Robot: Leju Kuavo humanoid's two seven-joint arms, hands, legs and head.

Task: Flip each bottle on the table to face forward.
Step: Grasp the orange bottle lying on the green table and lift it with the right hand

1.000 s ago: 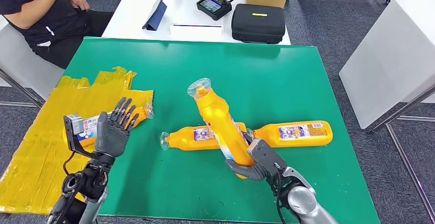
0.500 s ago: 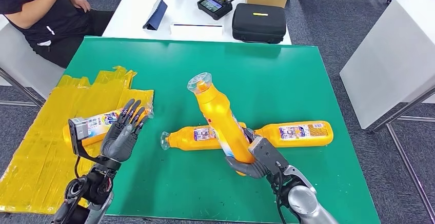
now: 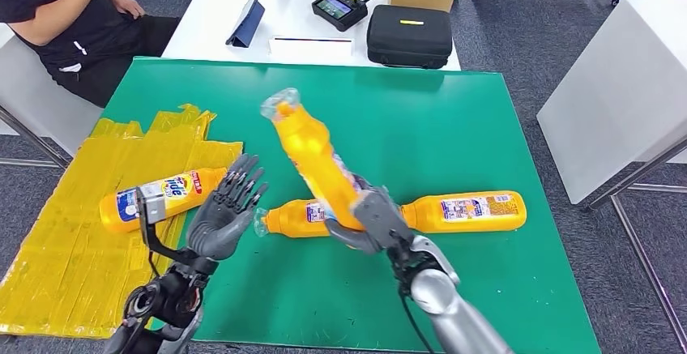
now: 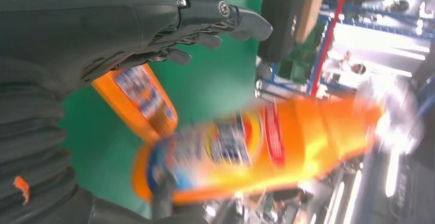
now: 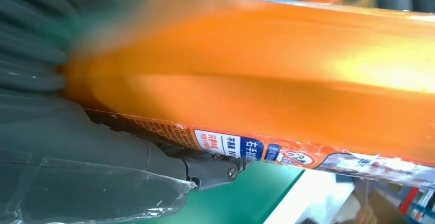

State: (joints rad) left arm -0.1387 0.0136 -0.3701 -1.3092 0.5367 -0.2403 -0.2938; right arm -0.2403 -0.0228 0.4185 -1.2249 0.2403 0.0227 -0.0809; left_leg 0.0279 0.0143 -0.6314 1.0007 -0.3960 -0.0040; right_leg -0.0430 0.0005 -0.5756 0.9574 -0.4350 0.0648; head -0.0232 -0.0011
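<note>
Bottle swung leftward in our right hand, left hand rising to meet it

Bottle in hand (image 3: 312, 159): over the last second we have carried it towards our left side, its leftward lean about unchanged, clear cap up and away, while our right hand (image 3: 369, 223) keeps its fingers wrapped around the base. Our left hand (image 3: 227, 212) has come up off the yellow sheet (image 3: 57, 232) and now hangs just beside the bottle with fingers spread, holding nothing; we judge a handover or two-handed turn is being set up. Beyond, the near lying bottle (image 3: 292, 218) and the right lying bottle (image 3: 466, 211) rest on the green worktop (image 3: 454, 127), and the left lying bottle (image 3: 158, 196) rests on the sheet, label up.
</note>
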